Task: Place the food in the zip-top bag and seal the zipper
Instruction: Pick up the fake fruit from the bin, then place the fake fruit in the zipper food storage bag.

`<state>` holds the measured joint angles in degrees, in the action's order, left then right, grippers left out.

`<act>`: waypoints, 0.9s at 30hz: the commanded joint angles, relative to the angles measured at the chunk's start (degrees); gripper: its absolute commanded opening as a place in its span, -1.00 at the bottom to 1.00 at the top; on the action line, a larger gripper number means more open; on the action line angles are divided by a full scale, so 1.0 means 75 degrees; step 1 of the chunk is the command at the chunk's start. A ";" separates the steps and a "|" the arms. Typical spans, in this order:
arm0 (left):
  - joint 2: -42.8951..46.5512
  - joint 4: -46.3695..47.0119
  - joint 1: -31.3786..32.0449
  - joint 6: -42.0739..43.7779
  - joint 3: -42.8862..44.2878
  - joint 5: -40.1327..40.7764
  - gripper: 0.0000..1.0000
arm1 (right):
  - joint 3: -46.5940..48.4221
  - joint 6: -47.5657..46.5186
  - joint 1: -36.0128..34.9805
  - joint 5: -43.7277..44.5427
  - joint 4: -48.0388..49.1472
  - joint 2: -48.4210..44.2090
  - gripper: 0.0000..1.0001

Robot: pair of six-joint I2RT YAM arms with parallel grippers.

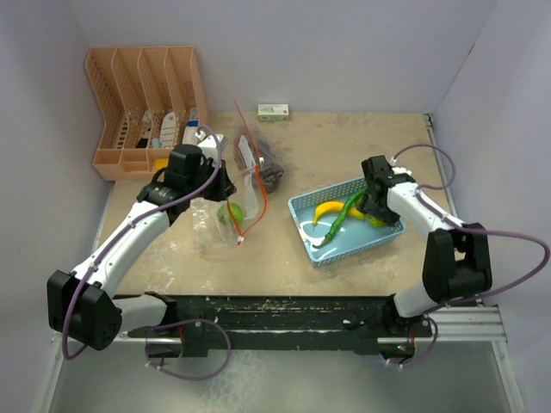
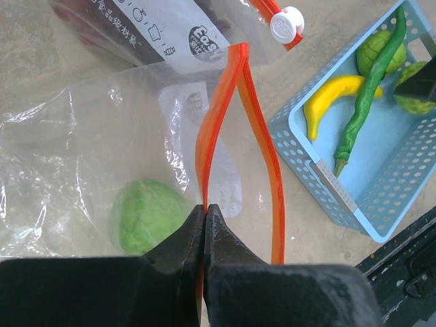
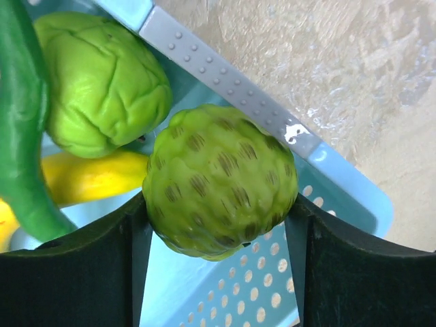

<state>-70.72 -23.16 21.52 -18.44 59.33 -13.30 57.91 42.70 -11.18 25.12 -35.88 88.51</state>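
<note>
Left fingers [image 2: 206, 216] are pinched together on one lip of the zipper [image 2: 214, 122], and with the other orange lip bowed away the mouth of the zip-top bag [image 2: 75, 143] gapes toward the basket. The bag lies on the desk [image 1: 344, 146], left of centre. One round green fruit [image 2: 150, 214] is already inside, near the mouth. A dark grape bunch [image 1: 271, 172] sits beyond the far end, in a separate printed bag. The white slider tab [image 2: 286, 24] sits at the near end of the strip, so nothing is sealed. Right fingers [image 1: 377, 209] are down in the light-blue basket [image 1: 306, 234], pressed against both sides of a bumpy green fruit [image 3: 218, 163]; the grip looks made. Whether the fruit has left the basket floor I cannot tell. Also in the basket are a yellow banana [image 2: 327, 95], a long green pepper [image 2: 368, 95] and a wrinkled green fruit [image 3: 95, 82]. My estimate is under halfway: four pieces remain to carry across, then the mouth must be pressed shut along its whole length.
</note>
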 commanded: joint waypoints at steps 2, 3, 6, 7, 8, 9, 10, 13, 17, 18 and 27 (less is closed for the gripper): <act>-0.0004 0.0367 0.0035 0.0032 0.0040 -0.0105 -1.00 | 0.0295 -0.0181 -0.0006 0.0516 -0.0350 -0.1032 -0.04; -0.0003 0.0351 0.0031 0.0038 0.0041 -0.0093 -1.00 | 0.0423 -0.0216 -0.0050 0.0483 -0.0400 -0.1188 -0.06; 0.0001 0.0339 0.0032 0.0053 0.0037 -0.0090 -1.00 | 0.0922 -0.0480 -0.0357 0.0071 -0.0385 -0.1679 -0.12; -0.0005 0.0345 0.0026 0.0056 0.0025 -0.0080 -1.00 | 0.1113 -0.0499 -0.0571 -0.0078 -0.0336 -0.1820 -0.14; -0.0010 0.0337 0.0033 0.0059 0.0027 -0.0077 -1.00 | 0.1350 -0.0503 -0.0893 -0.0162 -0.0215 -0.1958 -0.17; -0.0023 0.0340 0.0029 0.0056 0.0040 -0.0069 -1.00 | 0.1534 -0.0478 -0.1264 -0.0240 -0.0114 -0.2007 -0.19; -0.0026 0.0343 0.0026 0.0051 0.0047 -0.0061 -1.00 | 0.1708 -0.0403 -0.1589 -0.0395 -0.0005 -0.2015 -0.22; -0.0038 0.0357 0.0029 0.0027 0.0059 -0.0077 -1.00 | 0.1839 -0.0304 -0.2439 -0.1419 0.1005 -0.1993 -0.29; -0.0048 0.0347 0.0032 0.0012 0.0058 -0.0090 -1.00 | 0.1494 -0.0331 -0.3350 -0.3318 0.3513 -0.1849 -0.32; -0.0051 0.0343 0.0028 0.0011 0.0058 -0.0100 -1.00 | 0.1434 -0.0386 -0.3510 -0.3721 0.4071 -0.1737 -0.32; -0.0049 0.0339 0.0028 -0.0056 0.0171 -0.0215 -1.00 | 0.1880 -0.0629 -0.4524 -0.5261 0.5641 0.0005 -0.34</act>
<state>-71.16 -23.16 21.52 -18.46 59.33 -13.43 69.23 39.05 -43.55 -7.31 -0.93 84.40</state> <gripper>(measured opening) 0.007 0.705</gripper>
